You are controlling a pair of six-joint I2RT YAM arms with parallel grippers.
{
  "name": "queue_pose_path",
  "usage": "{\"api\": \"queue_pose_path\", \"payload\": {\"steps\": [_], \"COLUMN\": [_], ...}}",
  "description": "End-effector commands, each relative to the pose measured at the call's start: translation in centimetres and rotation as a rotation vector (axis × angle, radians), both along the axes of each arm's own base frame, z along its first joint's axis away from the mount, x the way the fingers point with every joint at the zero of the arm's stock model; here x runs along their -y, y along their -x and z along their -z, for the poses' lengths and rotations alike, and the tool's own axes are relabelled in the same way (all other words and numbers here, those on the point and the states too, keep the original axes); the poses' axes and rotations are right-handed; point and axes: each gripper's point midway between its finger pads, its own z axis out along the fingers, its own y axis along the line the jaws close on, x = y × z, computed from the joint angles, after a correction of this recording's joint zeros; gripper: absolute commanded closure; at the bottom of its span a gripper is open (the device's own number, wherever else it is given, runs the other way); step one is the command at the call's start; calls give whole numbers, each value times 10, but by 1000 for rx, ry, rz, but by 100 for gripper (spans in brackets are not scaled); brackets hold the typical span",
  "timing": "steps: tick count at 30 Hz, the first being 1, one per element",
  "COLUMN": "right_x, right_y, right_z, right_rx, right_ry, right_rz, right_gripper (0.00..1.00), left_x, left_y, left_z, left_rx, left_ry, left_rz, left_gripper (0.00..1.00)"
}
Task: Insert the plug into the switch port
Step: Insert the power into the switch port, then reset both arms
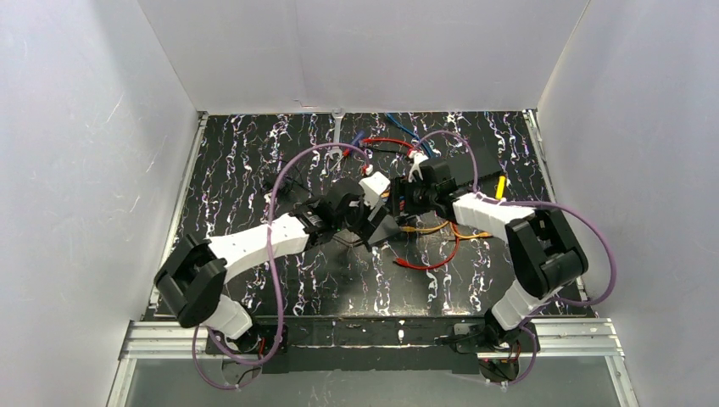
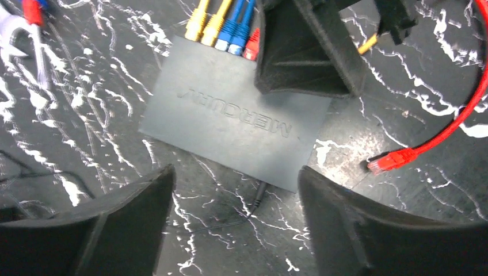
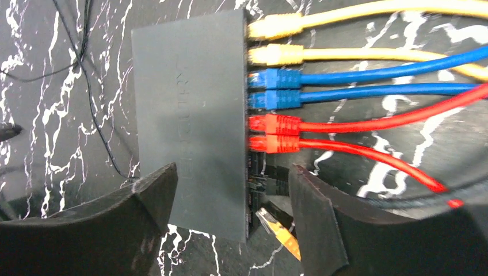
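1. Currently, both arms reach inward to the switch (image 3: 190,115) at mid-table.
2. Left gripper (image 2: 236,178): fingers spread, at the switch's plain edge.
3. Right gripper (image 3: 233,181): fingers spread, straddling the port edge, with the black plug (image 3: 275,225) between them.
4. Six plugged cables (image 3: 276,77) fill the adjacent ports.

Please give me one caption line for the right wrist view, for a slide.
Open right gripper over the switch: seven plugs seated, an orange plug not yet inserted beside the free ports.

2 white arms (image 1: 254,244), black joints (image 1: 191,280), purple cables (image 1: 270,246).
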Motion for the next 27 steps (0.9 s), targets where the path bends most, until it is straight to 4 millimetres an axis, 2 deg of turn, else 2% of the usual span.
{"api": "queue_pose_path", "payload": {"steps": [1, 2, 5, 8, 10, 14, 18, 23, 27], "right_x": [23, 29, 56, 88, 111, 149, 183, 214, 232], "right_y": [-24, -25, -26, -17, -5, 22, 50, 80, 94], "right_z": [-59, -70, -102, -136, -163, -206, -239, -263, -263], "right_rx": [143, 171, 262, 349, 413, 506, 590, 671, 715], "right_ry": [72, 85, 133, 173, 180, 183, 184, 182, 195], "right_rz": [108, 135, 243, 357, 432, 552, 638, 714, 759], "right_gripper": [18, 15, 3, 1, 1, 1, 1, 1, 1], "left_x": [-27, -33, -58, -90, -108, -146, -181, -232, -263], "left_y": [2, 4, 12, 24, 34, 57, 83, 109, 128], "left_z": [-41, -46, -79, -110, -131, -169, -200, -218, -221], "left_rx": [43, 42, 58, 69, 82, 117, 158, 238, 307], "left_ry": [54, 60, 112, 142, 175, 256, 315, 372, 445], "left_rz": [-155, -189, -297, -413, -461, -540, -548, -628, -643], "left_gripper": [4, 2, 2, 2, 2, 2, 2, 2, 2]}}
